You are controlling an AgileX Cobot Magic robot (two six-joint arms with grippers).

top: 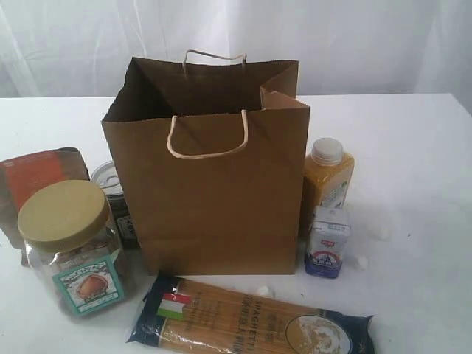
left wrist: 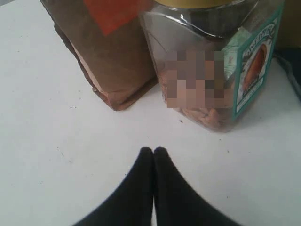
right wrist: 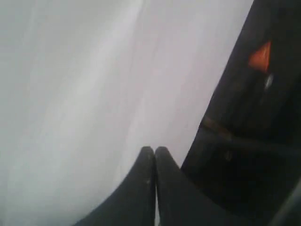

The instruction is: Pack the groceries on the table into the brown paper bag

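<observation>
A: Where is the brown paper bag point(top: 214, 199) standing?
B: It is standing upright with its mouth open on the white table point(top: 413, 140). All the groceries are sitting outside it.

A: Positions relative to the bag, exterior view?
B: The tan-lidded jar point(top: 70, 243) is standing just off the bag's left front corner. The brown pouch point(top: 37, 177) is standing further left, behind the jar. The dark can point(top: 110, 188) is standing just beside the bag's left wall. The yellow bottle point(top: 327, 181) and the white-blue carton point(top: 327, 242) are standing just beside its right wall, with the carton in front. The spaghetti packet point(top: 251, 324) is lying flat in front of the bag.

A: Jaws?
B: The left gripper point(left wrist: 154, 150) is pressing its jaws together on nothing, facing the jar and pouch. The right gripper point(right wrist: 154, 149) is doing likewise, empty.
</observation>
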